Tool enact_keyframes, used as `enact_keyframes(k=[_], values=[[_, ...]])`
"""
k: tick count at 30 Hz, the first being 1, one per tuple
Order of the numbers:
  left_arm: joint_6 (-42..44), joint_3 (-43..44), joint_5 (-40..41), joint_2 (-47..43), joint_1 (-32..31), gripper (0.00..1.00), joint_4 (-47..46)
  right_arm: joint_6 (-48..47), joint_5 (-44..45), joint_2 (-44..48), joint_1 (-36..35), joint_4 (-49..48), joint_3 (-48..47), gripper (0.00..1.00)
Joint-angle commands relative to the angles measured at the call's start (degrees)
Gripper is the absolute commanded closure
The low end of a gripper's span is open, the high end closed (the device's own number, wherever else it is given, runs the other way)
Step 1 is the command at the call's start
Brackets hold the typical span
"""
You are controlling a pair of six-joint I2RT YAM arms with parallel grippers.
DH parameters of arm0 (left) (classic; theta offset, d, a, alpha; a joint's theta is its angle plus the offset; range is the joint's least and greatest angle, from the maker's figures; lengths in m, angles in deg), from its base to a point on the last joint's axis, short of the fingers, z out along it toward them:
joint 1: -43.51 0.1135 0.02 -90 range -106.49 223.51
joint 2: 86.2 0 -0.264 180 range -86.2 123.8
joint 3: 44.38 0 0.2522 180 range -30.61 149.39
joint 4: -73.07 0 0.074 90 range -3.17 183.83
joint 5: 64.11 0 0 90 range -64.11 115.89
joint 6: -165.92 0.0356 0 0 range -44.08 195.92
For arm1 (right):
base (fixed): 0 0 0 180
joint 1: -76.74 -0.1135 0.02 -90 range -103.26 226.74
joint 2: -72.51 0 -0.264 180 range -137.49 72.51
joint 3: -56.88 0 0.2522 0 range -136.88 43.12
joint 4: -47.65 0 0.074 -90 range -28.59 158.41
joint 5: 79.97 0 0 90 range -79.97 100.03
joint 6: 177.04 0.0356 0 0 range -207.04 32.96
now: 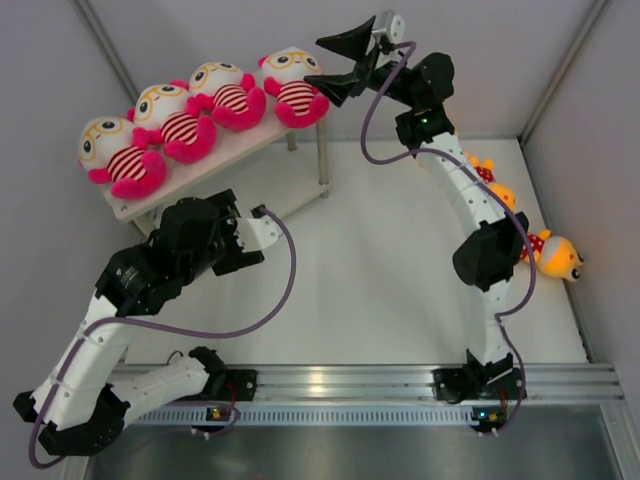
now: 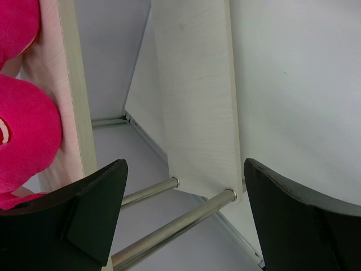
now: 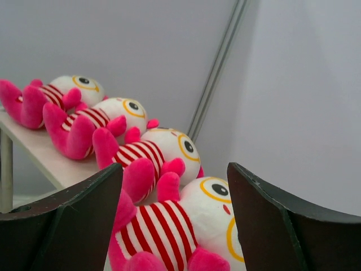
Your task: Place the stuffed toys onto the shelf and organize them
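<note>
Four larger stuffed toys, white heads, striped shirts, pink limbs, lie in a row on the shelf's top board (image 1: 236, 150): far-left (image 1: 118, 152), second (image 1: 172, 118), third (image 1: 228, 94), rightmost (image 1: 292, 84). My right gripper (image 1: 345, 62) is open just right of the rightmost toy (image 3: 169, 226), which shows between its wide-apart jaws (image 3: 175, 186) without touching them. My left gripper (image 2: 183, 186) is open and empty, facing the shelf's lower board (image 2: 197, 101) and silver legs (image 2: 169, 231). Three smaller yellow-orange toys (image 1: 558, 255) lie on the table at the right, partly hidden by the right arm.
The left arm's wrist (image 1: 205, 235) sits close in front of the shelf's near edge. White enclosure walls stand behind and at both sides. A pink toy limb (image 2: 25, 135) rests on the top board in the left wrist view. An aluminium rail (image 1: 350, 380) runs along the near edge.
</note>
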Motion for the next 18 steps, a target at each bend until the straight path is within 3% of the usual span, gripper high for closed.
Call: enact_keyframes(k=[1, 3, 5, 9, 12, 13, 15, 18], values=[[-0.6, -0.4, 0.8, -0.6, 0.1, 0.10, -0.9, 2.2, 7.3, 10.5, -1.4, 2.6, 5.4, 0.26], [-1.1, -2.2, 0.7, -1.5, 0.2, 0.10, -0.7, 1.7, 11.9, 16.8, -1.8, 6.3, 10.2, 0.32], [-1.3, -7.4, 1.1, -2.5, 0.4, 0.10, -0.5, -3.3, 22.4, 23.1, -3.7, 15.8, 17.1, 0.37], [-0.6, -17.3, 2.0, -5.6, 0.4, 0.12, -0.5, -17.1, 44.7, 31.3, -11.6, 24.1, 28.5, 0.50], [-1.7, -19.4, 0.7, -6.8, 1.1, 0.12, -0.6, -15.0, 52.6, 36.5, -17.3, 20.5, 39.6, 0.53], [-2.0, -19.7, -0.1, -6.9, 1.4, 0.12, -0.6, -9.5, 54.1, 37.2, -18.2, 19.9, 43.8, 0.53], [-2.5, -20.4, -1.3, -7.8, 2.7, 0.12, -0.6, -4.5, 56.0, 37.4, -18.2, 19.3, 46.8, 0.49], [-2.9, -22.2, -1.7, -9.0, 4.0, 0.12, -0.6, -3.1, 59.5, 33.2, -18.2, 21.6, 45.7, 0.51]])
